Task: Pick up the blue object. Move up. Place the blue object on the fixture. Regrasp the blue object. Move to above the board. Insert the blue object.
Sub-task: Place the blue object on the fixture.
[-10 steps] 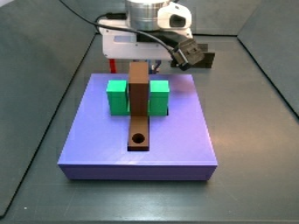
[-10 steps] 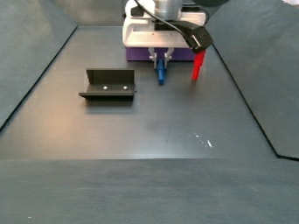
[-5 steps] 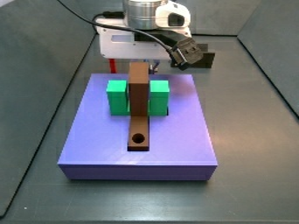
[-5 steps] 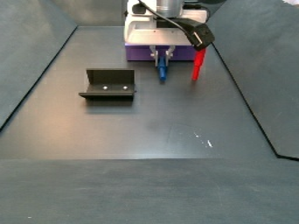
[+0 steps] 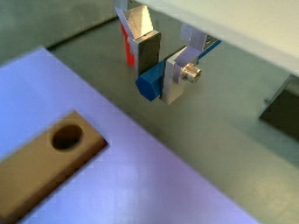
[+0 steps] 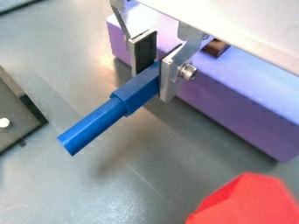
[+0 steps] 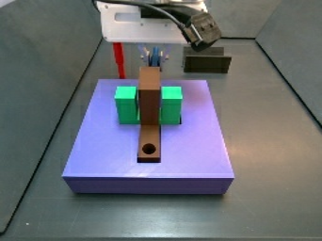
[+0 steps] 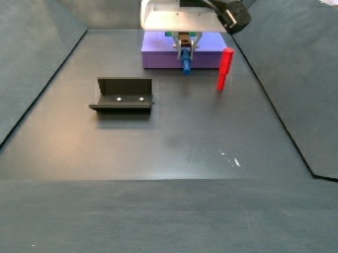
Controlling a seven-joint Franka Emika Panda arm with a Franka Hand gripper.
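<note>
The gripper [image 6: 156, 59] has its two silver fingers clamped on one end of the blue peg [image 6: 107, 123], which juts out sideways from between the pads, clear of the floor in both wrist views. In a side view the peg [image 8: 185, 54] hangs below the gripper [image 8: 185, 42], at the near edge of the purple base [image 8: 161, 54] and just beside the red upright peg [image 8: 224, 71]. So the pick-up looks done and the lift appears under way. Everything else is left: the fixture [image 8: 122, 96] stands empty and well apart on the dark floor, and the round hole [image 7: 150, 150] in the brown board [image 7: 150, 118] is unfilled, the board resting between the green blocks [image 7: 126, 104]. The gripper's upper body is cut off at the frame edge in both side views, and the upright brown board hides at most the peg's lower end in one of them, so its exact tilt is hard to judge.
</note>
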